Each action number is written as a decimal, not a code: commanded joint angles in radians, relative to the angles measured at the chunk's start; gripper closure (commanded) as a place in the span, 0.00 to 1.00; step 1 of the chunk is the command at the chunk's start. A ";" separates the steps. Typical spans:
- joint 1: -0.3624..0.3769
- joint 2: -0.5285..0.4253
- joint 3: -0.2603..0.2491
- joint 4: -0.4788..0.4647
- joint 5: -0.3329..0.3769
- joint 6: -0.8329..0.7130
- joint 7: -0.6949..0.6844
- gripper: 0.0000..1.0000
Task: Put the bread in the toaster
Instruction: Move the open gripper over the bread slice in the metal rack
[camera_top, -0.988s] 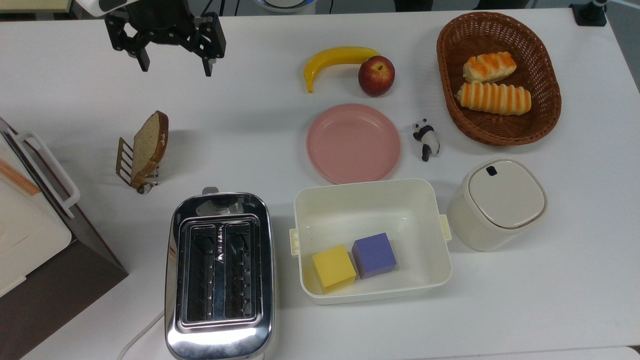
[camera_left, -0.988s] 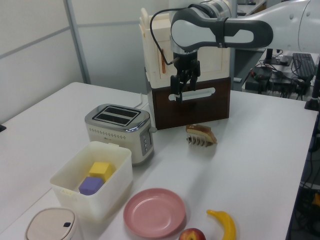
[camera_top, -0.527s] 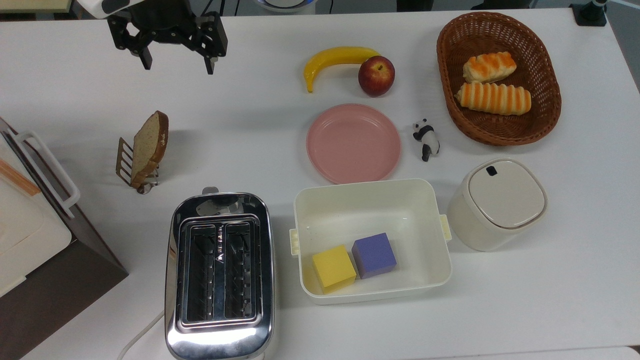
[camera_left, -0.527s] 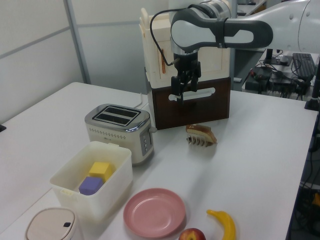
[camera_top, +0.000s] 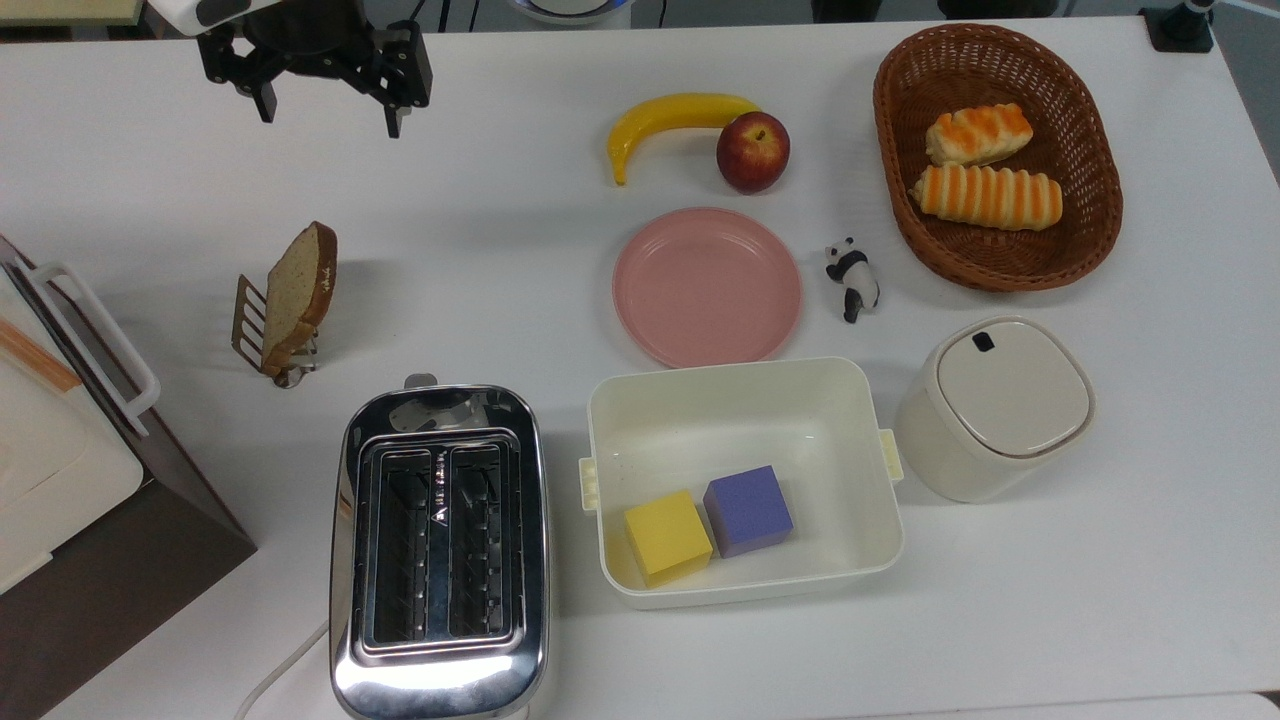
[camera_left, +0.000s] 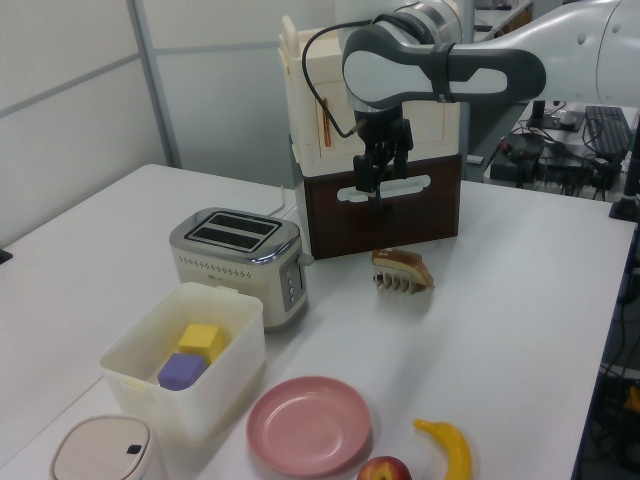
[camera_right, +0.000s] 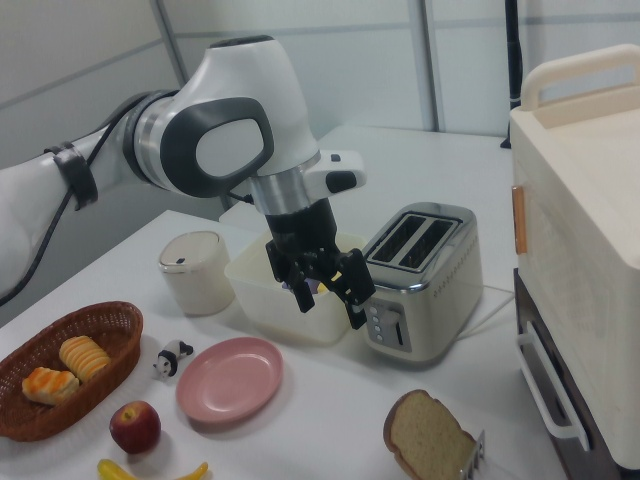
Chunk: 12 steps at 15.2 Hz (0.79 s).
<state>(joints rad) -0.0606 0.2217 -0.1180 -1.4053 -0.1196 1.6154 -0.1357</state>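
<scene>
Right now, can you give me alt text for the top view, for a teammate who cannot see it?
The open gripper hangs over the white table, apart from the bread that leans in a small rack. Toward the bottom of the top view the toaster stands with both slots empty, beside a white bin that holds two blocks.
</scene>
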 joint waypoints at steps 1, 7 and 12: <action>-0.013 0.011 -0.005 -0.023 -0.009 -0.006 -0.021 0.00; -0.041 0.073 -0.005 -0.032 -0.020 -0.006 -0.022 0.00; -0.054 0.140 -0.005 -0.041 -0.049 0.086 -0.013 0.00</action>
<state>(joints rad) -0.1187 0.3387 -0.1189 -1.4292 -0.1492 1.6376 -0.1367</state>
